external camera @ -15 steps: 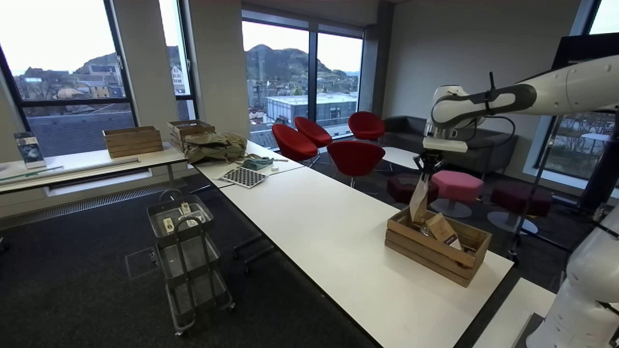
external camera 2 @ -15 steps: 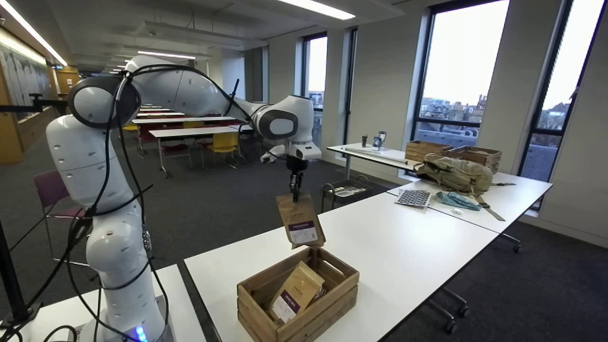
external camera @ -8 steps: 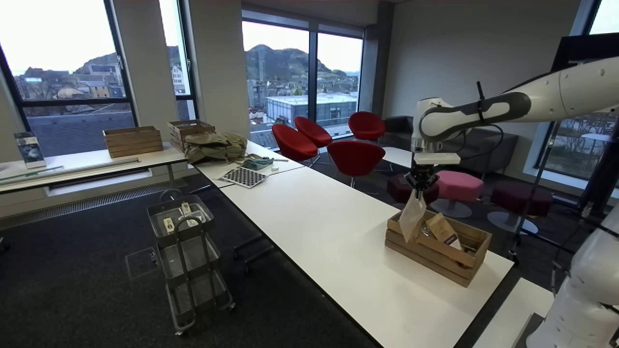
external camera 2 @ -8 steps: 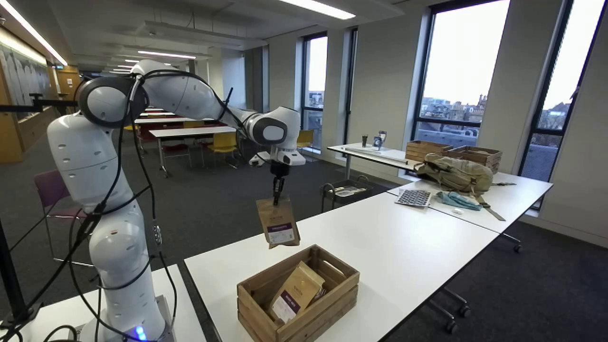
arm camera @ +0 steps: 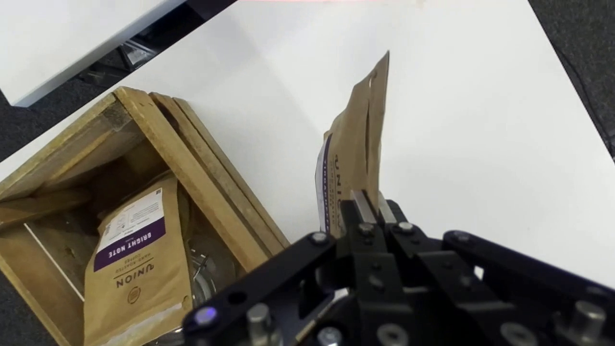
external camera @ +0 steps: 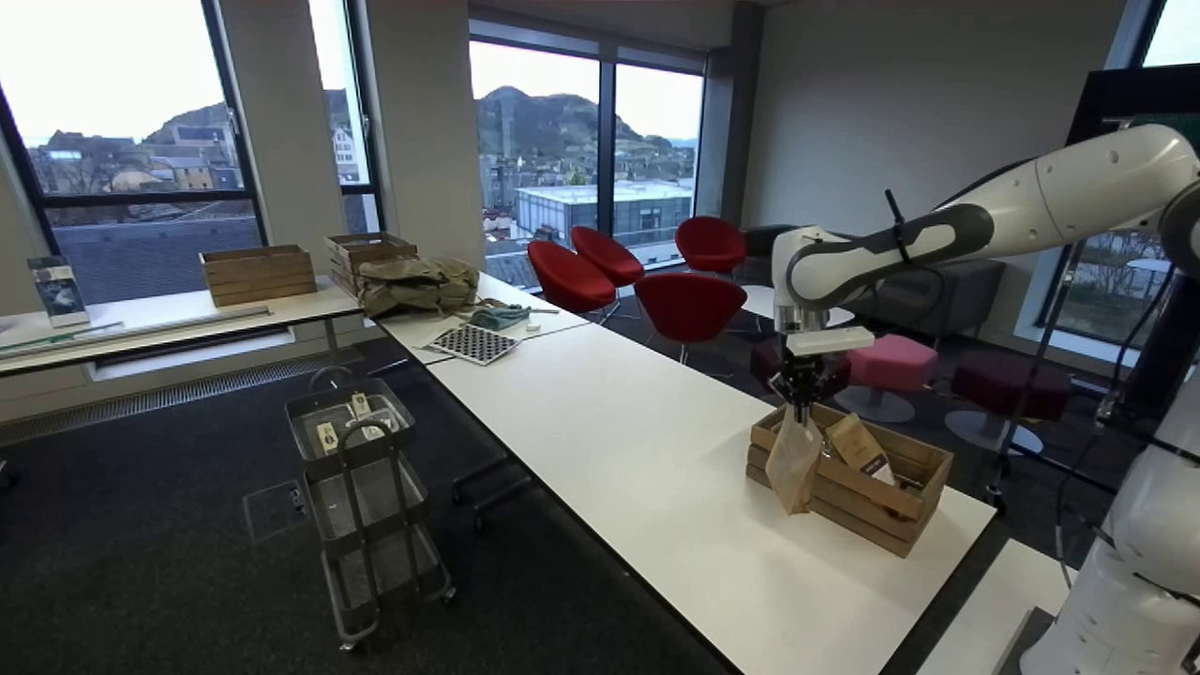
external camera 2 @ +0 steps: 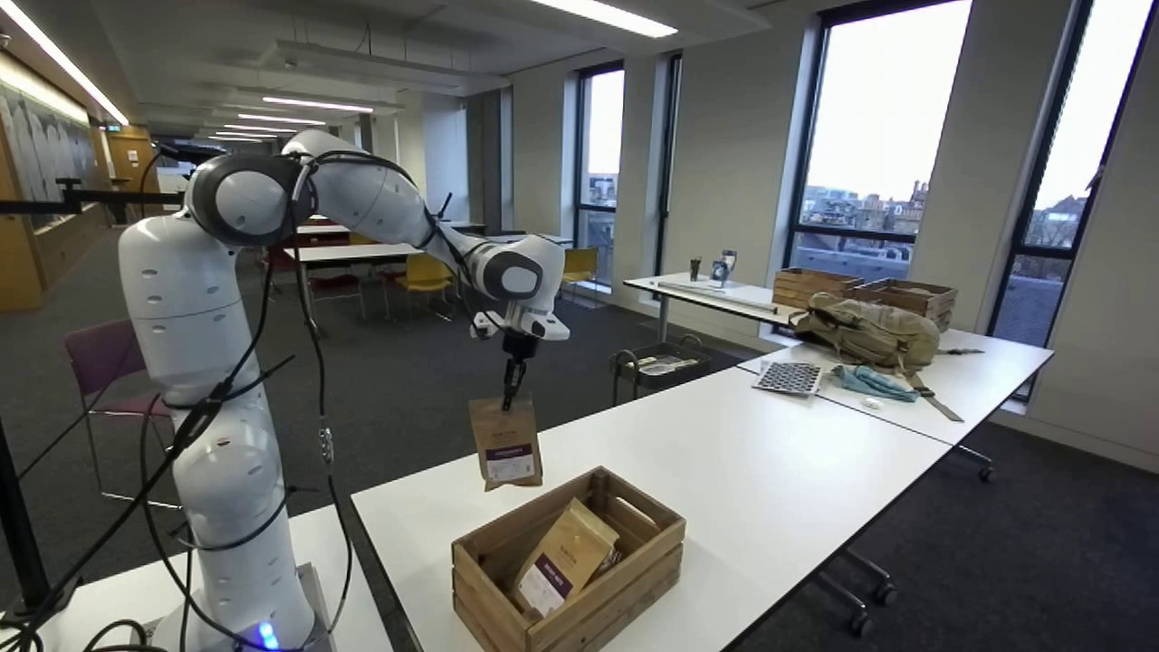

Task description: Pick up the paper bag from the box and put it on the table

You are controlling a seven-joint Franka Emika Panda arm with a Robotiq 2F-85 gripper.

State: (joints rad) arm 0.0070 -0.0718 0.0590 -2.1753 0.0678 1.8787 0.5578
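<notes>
My gripper (external camera: 800, 412) is shut on the top edge of a brown paper bag (external camera: 794, 469) with a purple and white label. The bag hangs upright beside the long side of the wooden box (external camera: 844, 502), outside it, over the white table (external camera: 609, 422). In an exterior view the bag (external camera 2: 505, 453) hangs behind the box (external camera 2: 625, 570). I cannot tell the exact gap between its bottom and the table. In the wrist view the fingers (arm camera: 372, 206) pinch the bag (arm camera: 353, 158), with the box (arm camera: 192, 178) to the left.
A second paper bag (arm camera: 139, 259) leans inside the box with a glass jar (arm camera: 204, 274) beside it. At the table's far end are a backpack (external camera 2: 865, 330), a checkered board (external camera 2: 788, 378) and a teal cloth (external camera 2: 874, 382). A cart (external camera: 352, 422) stands beside the table.
My gripper has carried the bag out from over the box, across its long side. The bag and gripper are also lower now. The box and the second bag have not moved.
</notes>
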